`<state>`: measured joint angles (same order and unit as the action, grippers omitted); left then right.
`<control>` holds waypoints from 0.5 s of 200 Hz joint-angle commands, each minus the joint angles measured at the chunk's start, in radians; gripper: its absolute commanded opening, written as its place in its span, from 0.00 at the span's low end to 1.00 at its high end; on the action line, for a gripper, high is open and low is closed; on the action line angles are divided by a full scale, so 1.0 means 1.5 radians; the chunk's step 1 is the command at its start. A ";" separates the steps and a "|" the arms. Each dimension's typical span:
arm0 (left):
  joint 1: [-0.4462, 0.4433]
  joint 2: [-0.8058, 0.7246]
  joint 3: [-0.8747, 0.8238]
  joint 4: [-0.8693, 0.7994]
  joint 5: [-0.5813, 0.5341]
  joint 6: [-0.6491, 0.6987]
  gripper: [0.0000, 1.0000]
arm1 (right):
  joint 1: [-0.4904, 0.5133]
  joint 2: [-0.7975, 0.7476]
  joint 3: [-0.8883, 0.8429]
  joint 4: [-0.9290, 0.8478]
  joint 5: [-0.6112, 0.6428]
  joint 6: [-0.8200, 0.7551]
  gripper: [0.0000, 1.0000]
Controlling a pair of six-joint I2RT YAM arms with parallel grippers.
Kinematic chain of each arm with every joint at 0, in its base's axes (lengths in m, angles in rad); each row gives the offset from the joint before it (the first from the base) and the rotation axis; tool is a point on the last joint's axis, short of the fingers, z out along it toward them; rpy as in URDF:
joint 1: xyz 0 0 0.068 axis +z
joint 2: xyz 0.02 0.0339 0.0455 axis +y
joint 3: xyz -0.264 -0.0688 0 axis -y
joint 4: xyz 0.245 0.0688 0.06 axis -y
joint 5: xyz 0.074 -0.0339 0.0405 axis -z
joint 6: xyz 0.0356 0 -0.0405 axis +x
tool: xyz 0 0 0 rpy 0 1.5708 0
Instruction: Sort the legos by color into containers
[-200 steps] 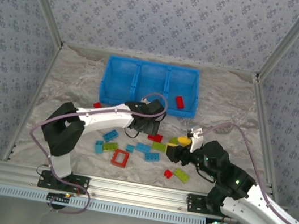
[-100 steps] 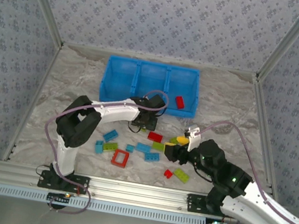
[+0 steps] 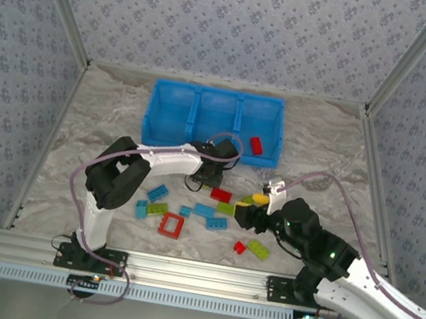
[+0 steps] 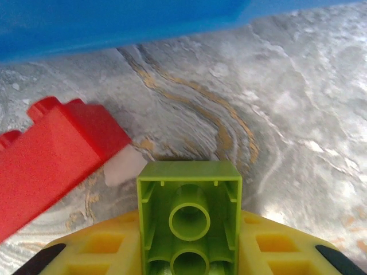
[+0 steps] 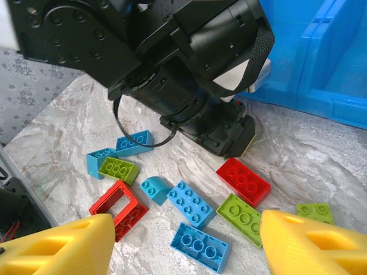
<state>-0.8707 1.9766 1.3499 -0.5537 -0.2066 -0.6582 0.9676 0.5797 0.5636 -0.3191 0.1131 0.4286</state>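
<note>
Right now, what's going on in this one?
The left fingers are shut on a lime green brick just in front of the blue bin, beside a nearby red brick. The right fingers are open above the scattered bricks, red, light blue and green, on the table. One sorted red brick lies in the bin's right compartment, so most of the sorting is left to do.

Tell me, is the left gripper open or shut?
Shut: the left gripper grips a lime green brick, held between its yellow fingers in the wrist view.
</note>
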 commanded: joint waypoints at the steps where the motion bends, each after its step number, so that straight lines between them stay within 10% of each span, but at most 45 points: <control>1: -0.028 -0.092 0.011 -0.036 -0.031 -0.016 0.32 | 0.004 0.006 0.040 -0.011 0.024 -0.012 0.70; 53: 0.014 -0.246 0.000 -0.137 -0.058 -0.022 0.32 | 0.013 0.116 0.121 0.039 -0.009 -0.087 0.70; 100: 0.182 -0.271 0.010 -0.161 -0.022 0.058 0.32 | 0.070 0.290 0.254 0.081 0.063 -0.153 0.70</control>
<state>-0.7109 1.5627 1.3476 -0.7242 -0.2577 -0.6476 1.0214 0.9207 0.8345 -0.2535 0.1215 0.2813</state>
